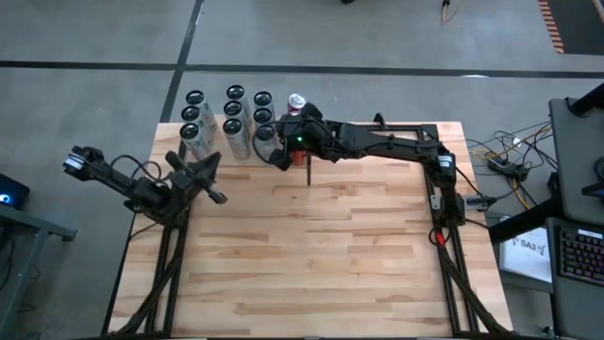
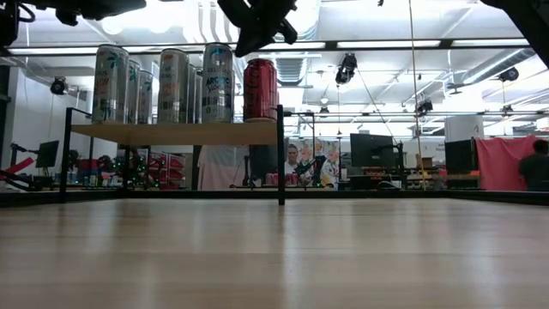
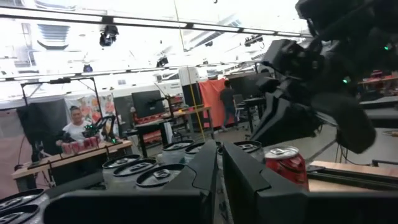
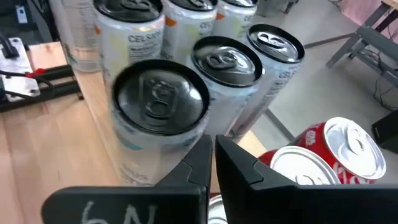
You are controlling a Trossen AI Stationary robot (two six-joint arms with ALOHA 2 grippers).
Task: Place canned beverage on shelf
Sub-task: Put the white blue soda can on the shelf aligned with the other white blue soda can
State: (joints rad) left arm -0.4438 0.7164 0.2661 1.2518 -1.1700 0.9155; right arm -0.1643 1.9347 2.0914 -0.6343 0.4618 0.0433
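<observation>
Right gripper (image 4: 212,146) hovers just above the shelf (image 2: 176,133) with its fingers pinched together and nothing between them, the red can (image 2: 261,89) standing free at the shelf's right end beside the silver cans (image 2: 163,84). Left gripper (image 1: 215,195) waits near the tabletop's (image 1: 311,255) left edge, fingers closed and empty. The high view hides the shelf under cans and arm.
</observation>
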